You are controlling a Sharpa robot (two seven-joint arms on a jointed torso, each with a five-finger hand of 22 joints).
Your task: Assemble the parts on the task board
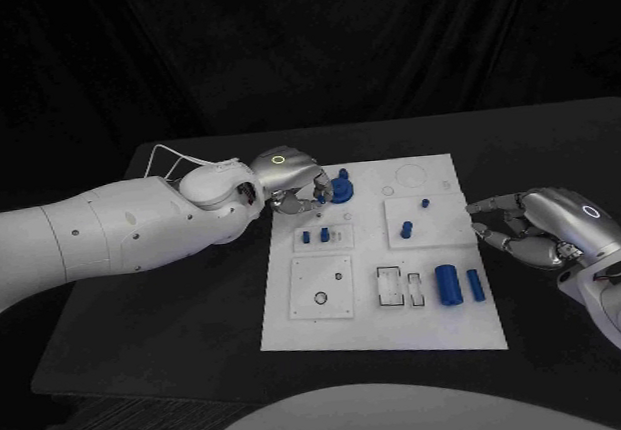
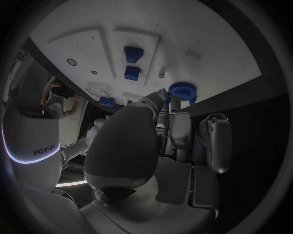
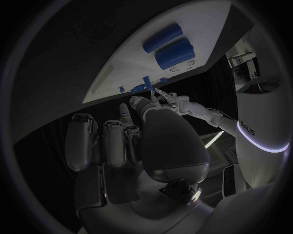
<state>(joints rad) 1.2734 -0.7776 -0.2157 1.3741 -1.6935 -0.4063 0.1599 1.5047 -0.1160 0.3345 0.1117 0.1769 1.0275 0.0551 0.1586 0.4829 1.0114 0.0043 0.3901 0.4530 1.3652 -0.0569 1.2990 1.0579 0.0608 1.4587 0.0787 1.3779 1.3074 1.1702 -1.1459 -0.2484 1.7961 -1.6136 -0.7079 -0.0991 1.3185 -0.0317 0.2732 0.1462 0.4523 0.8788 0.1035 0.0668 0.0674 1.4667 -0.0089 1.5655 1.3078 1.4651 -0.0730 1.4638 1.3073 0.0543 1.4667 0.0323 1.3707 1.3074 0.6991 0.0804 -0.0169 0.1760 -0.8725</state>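
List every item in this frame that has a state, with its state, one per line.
Left hand: over the board's far left corner, fingers at the round blue part, grip unclear.
Right hand: off the board's right edge, fingers curled, holding nothing.
Round blue part: on the task board, far end.
Two blue cylinders: lying flat, side by side, near right of the board.
Small blue pegs: standing upright in their plate.

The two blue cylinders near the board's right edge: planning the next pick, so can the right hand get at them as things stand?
Probably yes: the right hand hovers just beside the blue cylinders, holding nothing, with nothing standing between them.
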